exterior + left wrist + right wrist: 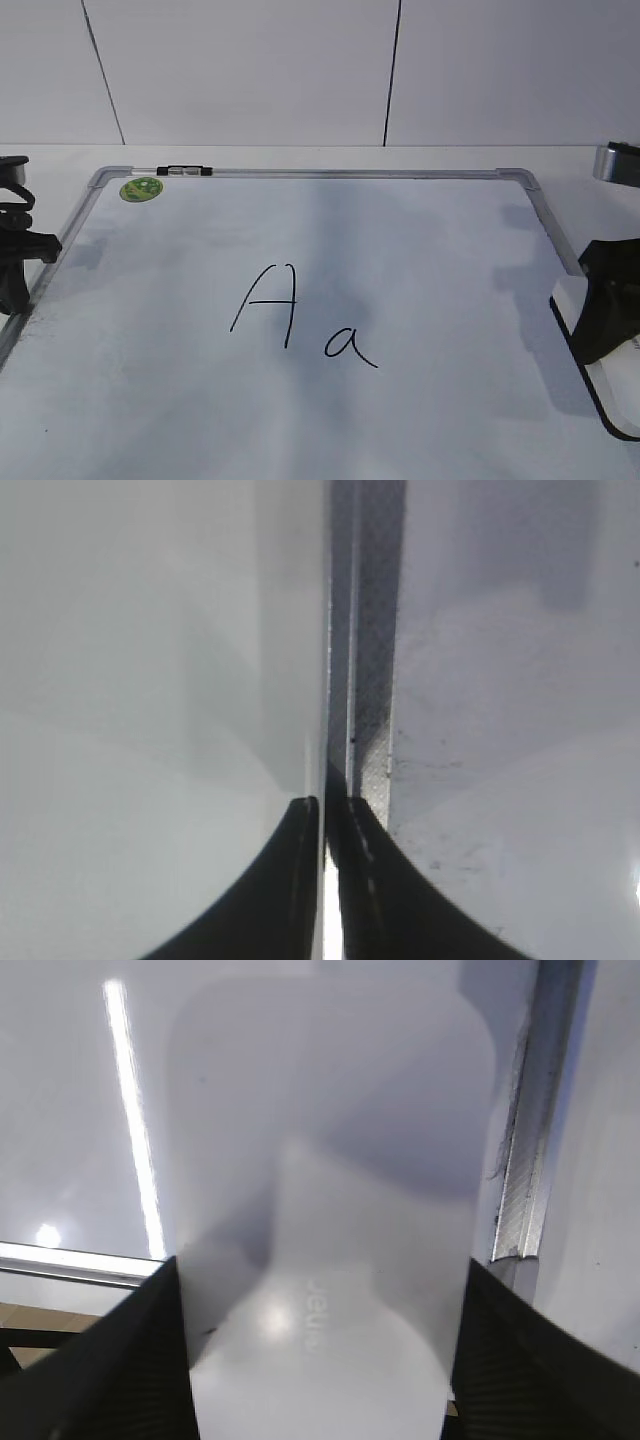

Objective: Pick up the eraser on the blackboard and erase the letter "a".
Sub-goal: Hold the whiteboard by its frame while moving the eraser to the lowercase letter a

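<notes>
The blackboard (420,240) is a white dry-erase board with a silver frame, lying flat. The small black letter "a" (348,345) sits near its middle, right of a taller capital "A" (270,305). The white eraser (618,388) with a dark underside lies at the board's right edge. My right gripper (603,330) is over it. In the right wrist view both black fingers press the eraser's (330,1190) long sides, my right gripper (320,1295) shut on it. My left gripper (15,270) is shut and empty at the board's left frame, as the left wrist view (328,805) shows.
A round green sticker (141,188) is at the board's far left corner, and a black clip (185,171) sits on the far frame. The frame rail (525,1160) runs just right of the eraser. A grey metal part (615,162) stands at far right. A white wall is behind.
</notes>
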### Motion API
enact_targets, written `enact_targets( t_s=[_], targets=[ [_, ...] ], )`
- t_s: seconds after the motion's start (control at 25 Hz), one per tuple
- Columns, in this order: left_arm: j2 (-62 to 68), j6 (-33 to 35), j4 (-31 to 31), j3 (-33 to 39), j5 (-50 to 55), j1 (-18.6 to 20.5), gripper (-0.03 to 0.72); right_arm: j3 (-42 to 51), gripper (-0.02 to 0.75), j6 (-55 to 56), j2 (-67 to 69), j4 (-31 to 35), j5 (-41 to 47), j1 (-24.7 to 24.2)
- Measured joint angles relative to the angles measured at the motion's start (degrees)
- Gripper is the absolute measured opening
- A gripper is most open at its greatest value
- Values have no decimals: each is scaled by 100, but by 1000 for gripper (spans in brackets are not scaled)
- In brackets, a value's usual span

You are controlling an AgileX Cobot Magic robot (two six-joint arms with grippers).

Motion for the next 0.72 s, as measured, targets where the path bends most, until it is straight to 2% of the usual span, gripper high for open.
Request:
enact_targets(
  t_s=[0.36, 0.72],
  targets=[
    [0, 0, 0, 0, 9, 0, 112, 0, 560, 0, 0, 0, 0, 0],
    [0, 101, 0, 0, 9, 0, 138, 0, 560, 0, 0, 0, 0, 0]
  ],
)
